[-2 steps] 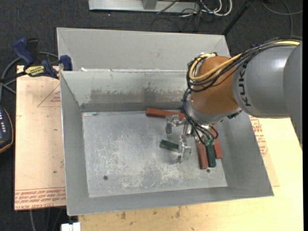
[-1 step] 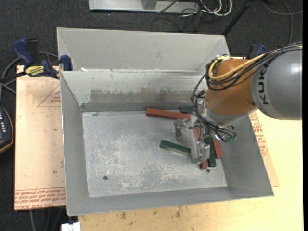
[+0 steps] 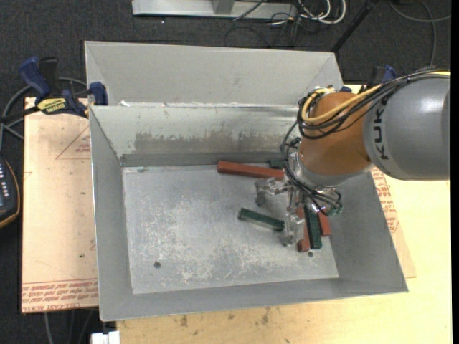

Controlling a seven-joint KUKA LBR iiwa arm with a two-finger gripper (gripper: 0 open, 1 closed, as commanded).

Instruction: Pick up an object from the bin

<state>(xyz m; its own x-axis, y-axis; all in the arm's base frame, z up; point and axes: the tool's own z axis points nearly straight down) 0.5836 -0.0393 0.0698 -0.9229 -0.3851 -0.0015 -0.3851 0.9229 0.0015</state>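
Observation:
My gripper (image 3: 281, 210) hangs low over the right half of the bin, under the arm's orange cover. It is open, with one metal finger (image 3: 267, 189) to the upper left and the other (image 3: 293, 228) to the lower right. A dark green bar (image 3: 258, 219) lies flat on the floor, and its right end reaches in between the fingers without being gripped. Just right of the lower finger, a red stick and a dark green stick (image 3: 313, 232) lie side by side. A reddish-brown bar (image 3: 242, 168) lies against the back wall, behind the gripper.
The arm comes in from the right and hides the bin's right back corner. Bare scuffed metal floor spreads over the left and front of the bin.

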